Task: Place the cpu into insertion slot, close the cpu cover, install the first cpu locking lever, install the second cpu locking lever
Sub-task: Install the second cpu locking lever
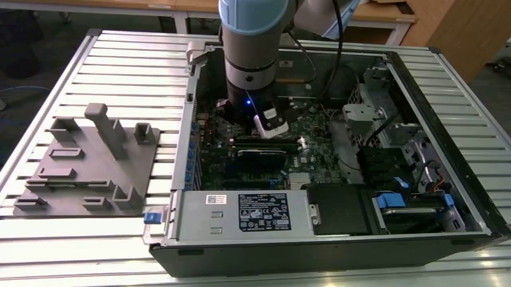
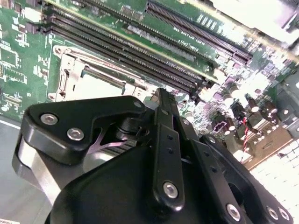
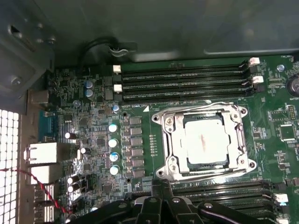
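The cpu (image 3: pixel 205 142), a silvery square chip, lies flat in the insertion slot (image 3: pixel 246 140) on the green board. The cpu cover (image 3: pixel 170 140), a metal frame with a square window, lies down around the chip. Thin wire levers (image 3: pixel 196 108) run along two sides of the frame; whether they are latched I cannot tell. In the second wrist view the cpu (image 2: pixel 100 86) and the cover (image 2: pixel 70 70) sit just past the black linkage. My gripper (image 3: pixel 161 186) hovers beside the socket, fingers together and holding nothing. In the exterior view the gripper (image 1: pixel 270 133) hangs inside the open computer case.
Long black memory slots (image 3: pixel 182 79) flank the socket on both sides. The case walls (image 1: pixel 415 95) enclose the board, with a power supply (image 1: pixel 239 212) and drive cage (image 1: pixel 399 203) near the front. A grey fixture plate (image 1: pixel 88 161) lies on the slatted table at the exterior view's left.
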Controlling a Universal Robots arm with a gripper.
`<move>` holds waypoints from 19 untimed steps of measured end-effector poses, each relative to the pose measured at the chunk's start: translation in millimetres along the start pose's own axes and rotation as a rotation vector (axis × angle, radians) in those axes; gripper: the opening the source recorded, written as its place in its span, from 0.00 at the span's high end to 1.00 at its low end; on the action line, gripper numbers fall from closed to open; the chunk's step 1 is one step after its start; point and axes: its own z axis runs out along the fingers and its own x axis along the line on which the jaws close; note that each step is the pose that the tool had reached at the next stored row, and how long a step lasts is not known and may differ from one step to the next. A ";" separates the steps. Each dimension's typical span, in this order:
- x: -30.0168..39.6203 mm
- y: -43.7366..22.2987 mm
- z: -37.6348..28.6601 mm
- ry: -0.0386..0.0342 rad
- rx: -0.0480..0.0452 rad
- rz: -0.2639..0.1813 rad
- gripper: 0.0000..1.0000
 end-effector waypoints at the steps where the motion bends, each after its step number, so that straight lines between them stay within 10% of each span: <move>1: 0.2 1.7 0.3 -0.0003 0.0033 0.000 0.90; 19: 0.0 3.8 -8.4 -0.0004 0.0039 0.000 0.90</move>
